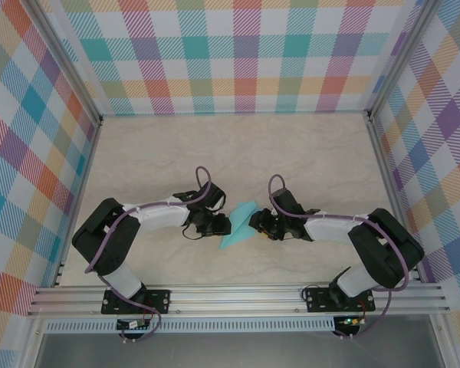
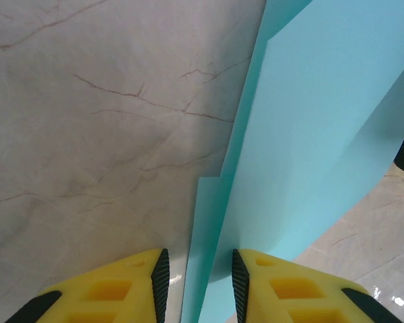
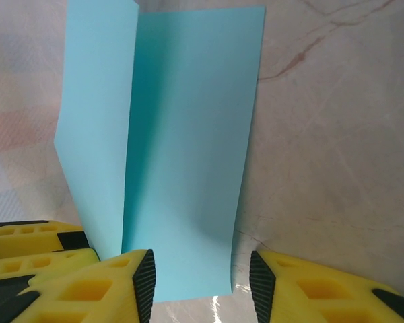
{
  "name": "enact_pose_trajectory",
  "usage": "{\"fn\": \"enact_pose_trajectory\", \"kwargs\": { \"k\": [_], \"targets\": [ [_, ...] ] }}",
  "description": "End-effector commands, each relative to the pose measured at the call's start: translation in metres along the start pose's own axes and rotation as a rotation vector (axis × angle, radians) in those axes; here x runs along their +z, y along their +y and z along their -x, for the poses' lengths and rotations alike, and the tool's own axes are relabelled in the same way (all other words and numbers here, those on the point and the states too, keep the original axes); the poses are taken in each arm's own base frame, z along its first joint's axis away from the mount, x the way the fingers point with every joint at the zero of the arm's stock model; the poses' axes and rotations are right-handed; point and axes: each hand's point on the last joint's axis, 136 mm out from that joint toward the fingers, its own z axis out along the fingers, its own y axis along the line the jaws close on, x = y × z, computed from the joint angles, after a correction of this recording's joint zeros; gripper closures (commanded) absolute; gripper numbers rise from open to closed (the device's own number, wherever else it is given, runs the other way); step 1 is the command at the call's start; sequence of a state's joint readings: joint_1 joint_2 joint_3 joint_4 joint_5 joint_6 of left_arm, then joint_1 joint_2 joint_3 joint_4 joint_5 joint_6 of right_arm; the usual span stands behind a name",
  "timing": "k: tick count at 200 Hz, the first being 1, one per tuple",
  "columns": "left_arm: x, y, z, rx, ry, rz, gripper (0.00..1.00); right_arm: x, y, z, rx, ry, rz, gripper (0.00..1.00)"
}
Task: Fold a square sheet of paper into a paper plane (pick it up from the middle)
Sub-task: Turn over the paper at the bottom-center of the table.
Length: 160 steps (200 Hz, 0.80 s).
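The turquoise square sheet of paper [image 1: 239, 224] is bent along one long crease into two flaps and sits on the marble table between the two arms. My left gripper [image 1: 215, 225] is at its left side. In the left wrist view the left gripper [image 2: 198, 259] is open; the sheet [image 2: 310, 134] stands on edge in the gap, against the right pad [image 2: 238, 279]. My right gripper [image 1: 258, 222] is at the sheet's right side. In the right wrist view the right gripper [image 3: 202, 259] is open, and the sheet's [image 3: 188, 134] near end lies between its pads, gripped by neither. A paper plane is taking shape from the sheet.
Checked walls and aluminium frame posts [image 1: 92, 115] close in the table on three sides. A rail [image 1: 238, 295] carrying both arm bases runs along the near edge. The left gripper's yellow fingers [image 3: 34, 245] show at the right wrist view's lower left, close beside the right gripper.
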<state>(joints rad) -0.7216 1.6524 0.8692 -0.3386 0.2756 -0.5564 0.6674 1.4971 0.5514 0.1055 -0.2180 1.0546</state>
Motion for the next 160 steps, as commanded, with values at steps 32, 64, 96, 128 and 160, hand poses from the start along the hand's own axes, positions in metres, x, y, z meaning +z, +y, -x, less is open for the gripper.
{"fn": "enact_pose_trajectory", "kwargs": {
  "k": [32,64,96,128,160],
  "targets": [
    [0.007,0.004,-0.001,0.002,0.020,0.004,0.70,0.008,0.022,0.004,-0.022,0.001,0.078,0.63],
    [0.010,0.005,-0.003,-0.003,0.031,0.004,0.71,0.007,0.025,0.005,-0.024,-0.002,0.089,0.64],
    [0.011,0.005,-0.004,-0.005,0.036,-0.001,0.73,0.008,0.025,0.005,-0.021,-0.002,0.092,0.65],
    [0.011,0.003,-0.003,-0.004,0.037,-0.005,0.74,0.006,0.027,0.006,-0.025,-0.011,0.097,0.65],
    [0.011,0.002,-0.003,-0.004,0.038,-0.008,0.75,0.004,0.029,0.007,-0.027,-0.021,0.105,0.66]
  ]
}}
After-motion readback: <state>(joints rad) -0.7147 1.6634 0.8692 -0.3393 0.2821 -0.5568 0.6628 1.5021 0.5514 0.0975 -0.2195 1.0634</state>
